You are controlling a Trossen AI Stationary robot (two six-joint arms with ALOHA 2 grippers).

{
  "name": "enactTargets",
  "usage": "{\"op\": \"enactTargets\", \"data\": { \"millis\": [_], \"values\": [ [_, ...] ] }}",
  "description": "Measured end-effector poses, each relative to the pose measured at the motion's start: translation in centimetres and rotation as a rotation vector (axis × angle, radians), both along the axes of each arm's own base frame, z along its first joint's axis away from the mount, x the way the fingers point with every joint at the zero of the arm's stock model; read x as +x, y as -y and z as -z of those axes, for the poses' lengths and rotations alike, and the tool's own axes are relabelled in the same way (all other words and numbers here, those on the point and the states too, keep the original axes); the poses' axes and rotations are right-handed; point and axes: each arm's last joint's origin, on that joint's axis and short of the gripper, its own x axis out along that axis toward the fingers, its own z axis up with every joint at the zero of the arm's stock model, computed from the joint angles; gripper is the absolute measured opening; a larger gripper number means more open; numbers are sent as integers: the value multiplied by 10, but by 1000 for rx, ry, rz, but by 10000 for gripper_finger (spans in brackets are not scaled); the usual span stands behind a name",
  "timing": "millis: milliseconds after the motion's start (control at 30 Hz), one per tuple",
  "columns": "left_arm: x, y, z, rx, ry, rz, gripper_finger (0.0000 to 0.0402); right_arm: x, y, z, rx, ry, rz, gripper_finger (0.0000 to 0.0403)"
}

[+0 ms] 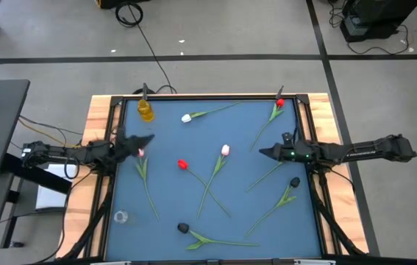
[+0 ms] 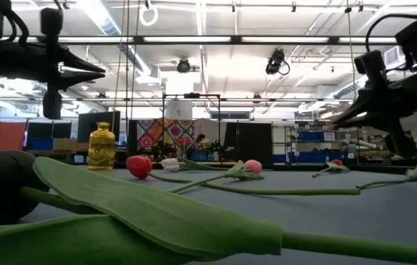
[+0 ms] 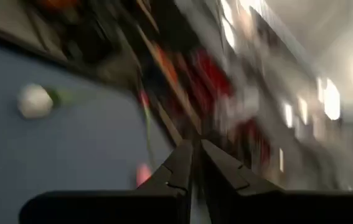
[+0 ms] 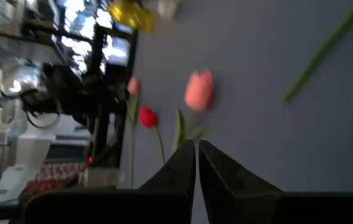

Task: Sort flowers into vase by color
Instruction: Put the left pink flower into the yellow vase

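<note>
Two vases hold nothing: yellow vase beyond the closed, empty left gripper, clear glass vase nearer; right gripper closed, empty.

Closed left tool near white tulip

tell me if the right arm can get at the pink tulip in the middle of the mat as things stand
Probably yes. The right gripper hangs above the mat, empty, a short way right of the pink tulip, with only the end of a red tulip's stem between them. The left gripper is well away.
</note>
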Motion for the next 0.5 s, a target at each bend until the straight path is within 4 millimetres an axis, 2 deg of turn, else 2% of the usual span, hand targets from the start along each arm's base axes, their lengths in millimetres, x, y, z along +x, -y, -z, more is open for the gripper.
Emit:
{"op": "enactTargets", "data": {
  "millis": [167,333,500],
  "values": [
    [-2,-2,-2,-45,43,-74,36,10,4,-10,59,-72,-2,31],
    [-2,-2,-2,-39,43,-79,36,27,14,-30,-10,-128,-16,31],
    [-2,-2,-2,-26,33,-76,36,41,25,-39,-46,-179,11,33]
  ]
}}
